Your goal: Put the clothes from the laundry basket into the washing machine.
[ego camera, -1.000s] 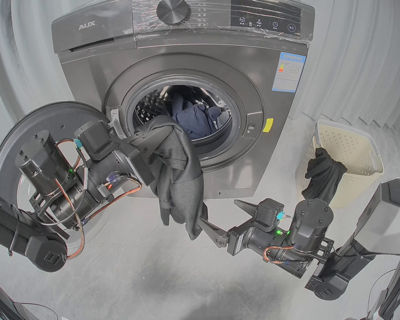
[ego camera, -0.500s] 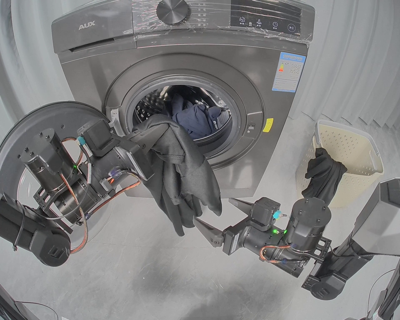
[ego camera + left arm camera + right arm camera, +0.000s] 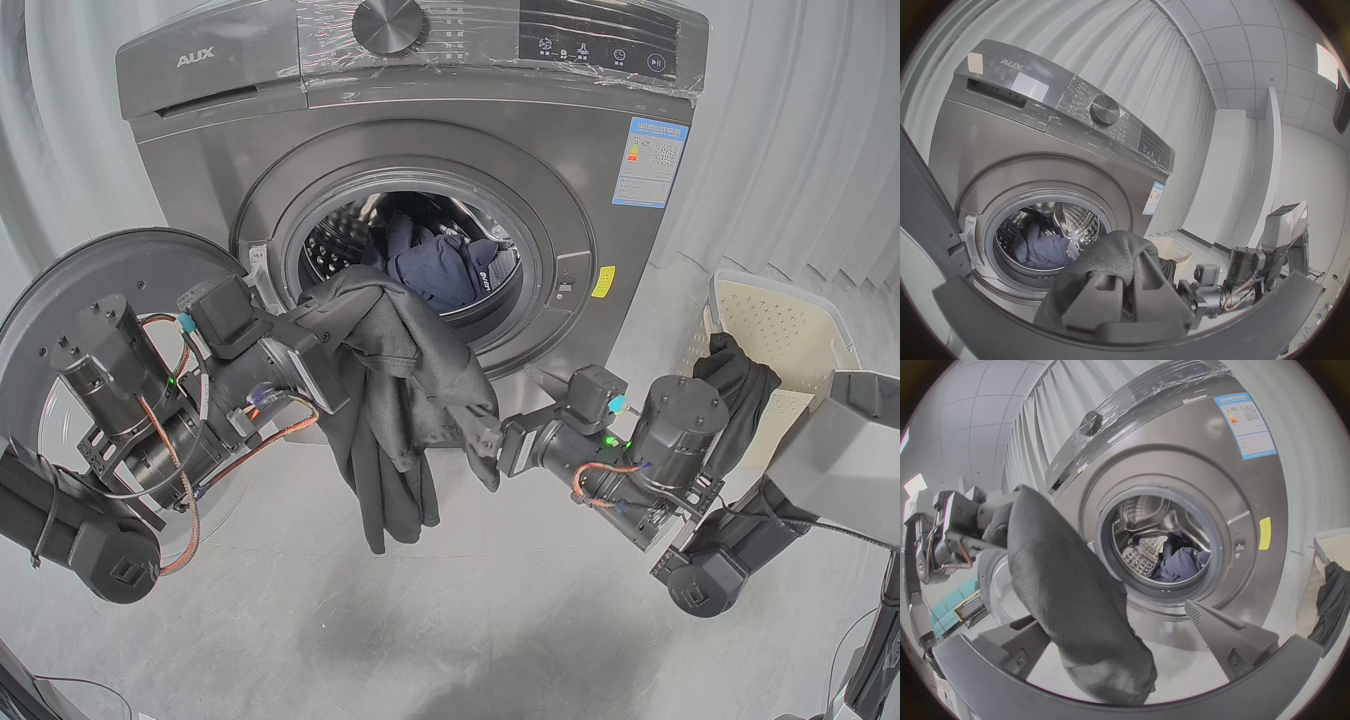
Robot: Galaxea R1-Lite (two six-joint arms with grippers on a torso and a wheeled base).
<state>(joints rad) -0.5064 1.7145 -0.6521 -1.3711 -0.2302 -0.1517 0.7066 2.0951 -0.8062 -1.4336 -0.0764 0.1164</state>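
Two grippers work one dark garment (image 3: 403,375) just before the open washing machine (image 3: 225,159). The left gripper (image 3: 323,323) clamps its top, and the right gripper (image 3: 480,439) is spread apart at the hanging folds. Those folds dangle below the door rim and may snag there or slip to the floor (image 3: 422,609).

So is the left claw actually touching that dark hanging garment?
Touching. In the left wrist view the left gripper is shut on the dark garment, cloth bunched over its fingers.
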